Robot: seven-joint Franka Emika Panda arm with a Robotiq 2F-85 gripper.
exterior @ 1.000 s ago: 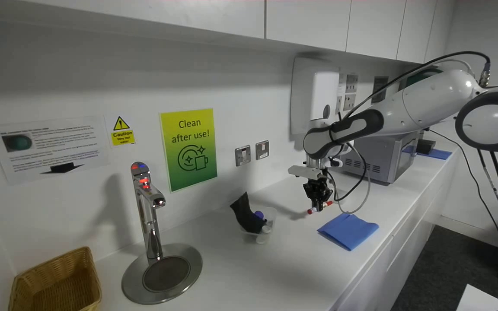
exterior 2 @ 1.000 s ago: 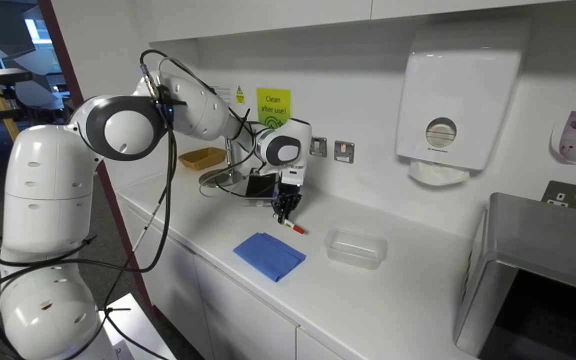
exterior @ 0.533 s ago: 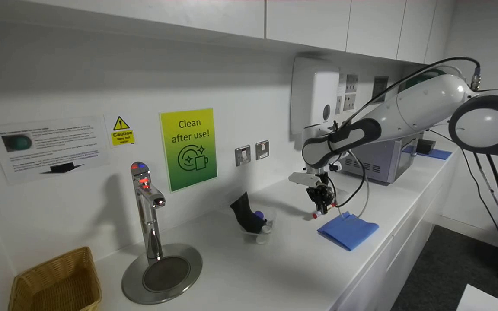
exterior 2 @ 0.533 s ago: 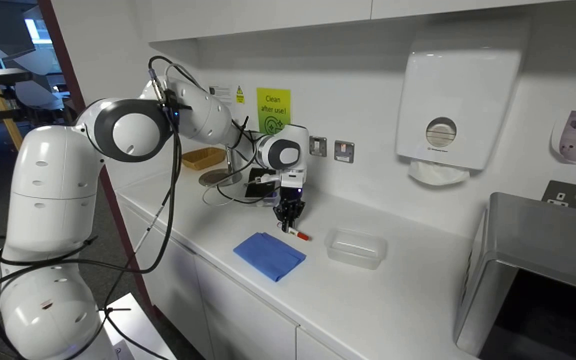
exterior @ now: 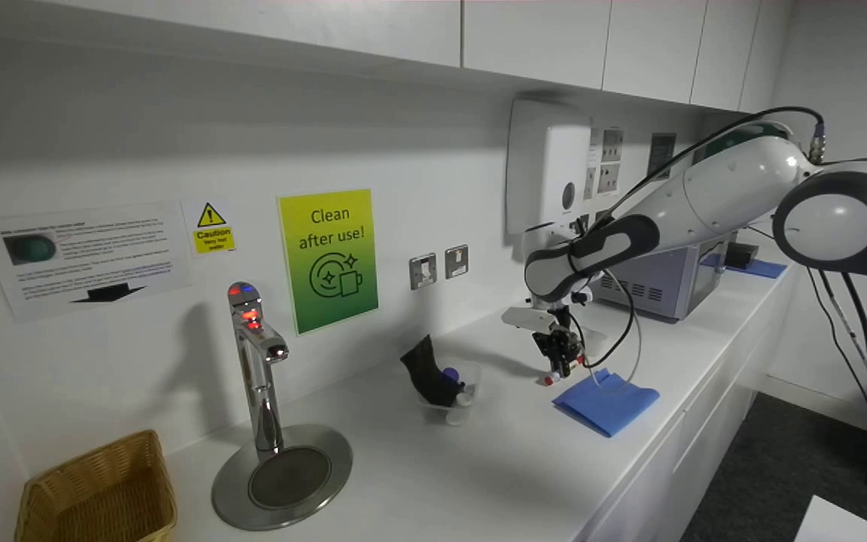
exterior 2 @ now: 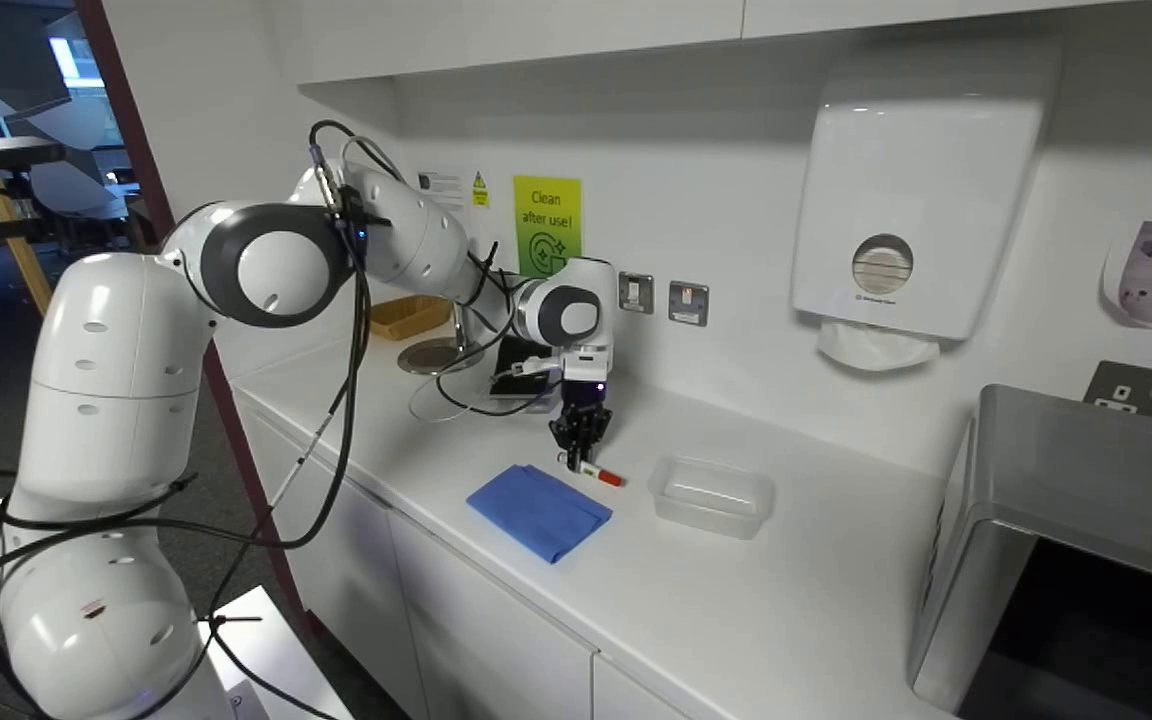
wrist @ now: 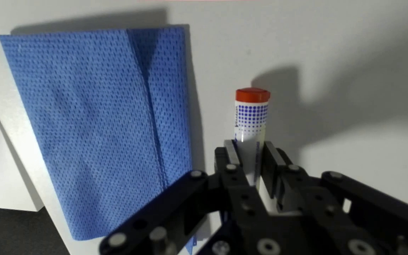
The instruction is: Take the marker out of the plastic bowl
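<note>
Gripper point(wrist: 251, 156) was nearly closed, fingers point(wrist: 231, 152) pinching the white barrel of the marker point(wrist: 250, 118) from both sides, gap only as wide as the barrel. In the wrist view a red end stuck out past the fingertips, blue dots printed next to it. In both exterior views the marker poked out on either side of the fingers, lying crosswise, low over the white counter point(exterior 2: 796, 620); couldn't tell if it touched.

Gripper pointed down, wrist bent sharply above it. Forearm sloped up and away to a high, bent elbow; in an exterior view the Panda arm point(exterior 2: 281, 270) rose from the left edge, black cables point(exterior 2: 356, 310) hanging off the elbow.

Folded blue cloth point(wrist: 97, 124) lay just beside the gripper, left of the fingers in the wrist view. In an exterior view the clear rectangular plastic bowl point(exterior 2: 706, 517) stood near, to the gripper's right, marker outside it. Farther right: grey microwave point(exterior 2: 1086, 480), with the paper towel dispenser point(exterior 2: 921, 180) above on the wall.

In an exterior view, left of the gripper, a clear tub point(exterior: 473, 380) held a dark angular object point(exterior: 431, 376) leaning out over the rim. Well left of that: chrome tap point(exterior: 259, 369), round metal plate point(exterior: 334, 452), wicker basket point(exterior: 156, 459).
</note>
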